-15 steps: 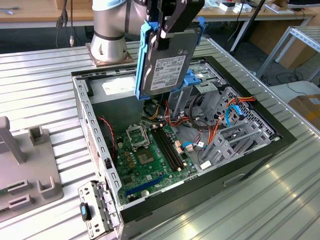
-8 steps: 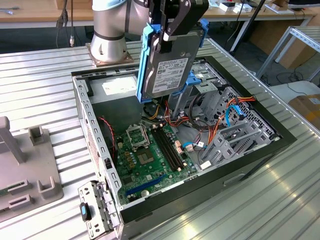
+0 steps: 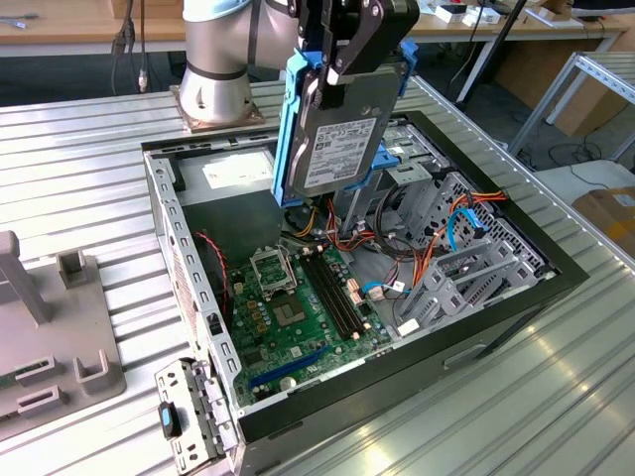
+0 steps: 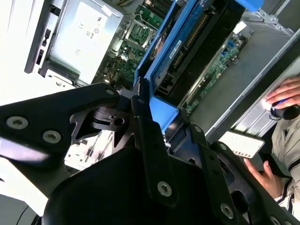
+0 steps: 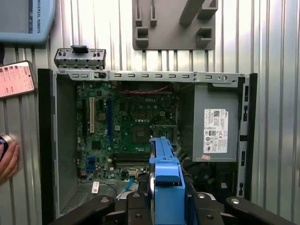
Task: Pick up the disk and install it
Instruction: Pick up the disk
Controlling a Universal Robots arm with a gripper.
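Gripping disk w/ tool; both wrist views: hand

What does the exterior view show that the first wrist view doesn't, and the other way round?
Exterior view's own: the arm's base behind the case, the disk seen from its labelled face, and orange cables inside.
First wrist view's own: a hand and a phone beside the case.
Both share: the open case, its green board, the grey box with a white sticker, and the gripper shut on the blue-framed disk, held upright over the case.
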